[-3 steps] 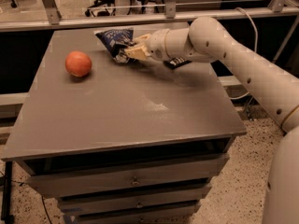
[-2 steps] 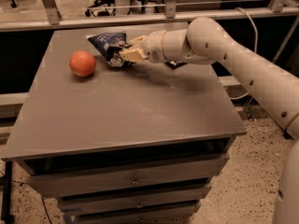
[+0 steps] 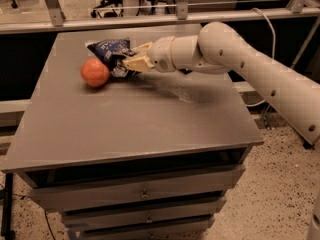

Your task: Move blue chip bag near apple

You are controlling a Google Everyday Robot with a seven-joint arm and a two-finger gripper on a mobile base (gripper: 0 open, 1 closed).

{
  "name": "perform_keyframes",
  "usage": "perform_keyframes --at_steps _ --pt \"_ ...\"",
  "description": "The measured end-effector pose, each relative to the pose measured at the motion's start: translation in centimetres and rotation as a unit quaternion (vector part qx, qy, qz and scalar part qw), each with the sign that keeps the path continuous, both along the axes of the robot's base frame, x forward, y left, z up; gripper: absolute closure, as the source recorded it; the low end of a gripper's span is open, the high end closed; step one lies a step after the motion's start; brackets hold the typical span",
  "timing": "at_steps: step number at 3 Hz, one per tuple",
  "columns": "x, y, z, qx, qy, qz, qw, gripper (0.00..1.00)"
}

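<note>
The blue chip bag (image 3: pixel 107 49), crumpled, sits at the far left of the desk (image 3: pixel 125 129), just beside the apple (image 3: pixel 95 72); contact is unclear. The tool (image 3: pixel 131 62) grips the bag's right end, covering it. The arm (image 3: pixel 250 69) is cut off at the right edge.

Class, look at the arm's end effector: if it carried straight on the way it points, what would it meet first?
The end effector, shut on the blue chip bag, points leftward in the picture. Past the bag, the apple likely comes first, though depth is unclear.
</note>
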State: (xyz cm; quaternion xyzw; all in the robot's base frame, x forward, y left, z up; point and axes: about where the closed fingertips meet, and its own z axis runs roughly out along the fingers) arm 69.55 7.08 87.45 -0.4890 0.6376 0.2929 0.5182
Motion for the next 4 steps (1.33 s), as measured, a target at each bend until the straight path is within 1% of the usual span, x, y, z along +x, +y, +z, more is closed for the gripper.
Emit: perform_keyframes --at_steps 1,2,4 --pt "-0.39 -0.09 -0.29 -0.001 0.007 -0.002 1.0 1.0" --pt "-0.63 -0.27 -0.43 -0.005 0.015 -0.004 0.9999 0.82" --pt "-0.85 -0.52 -0.58 -0.01 0.023 -0.006 0.9997 0.35"
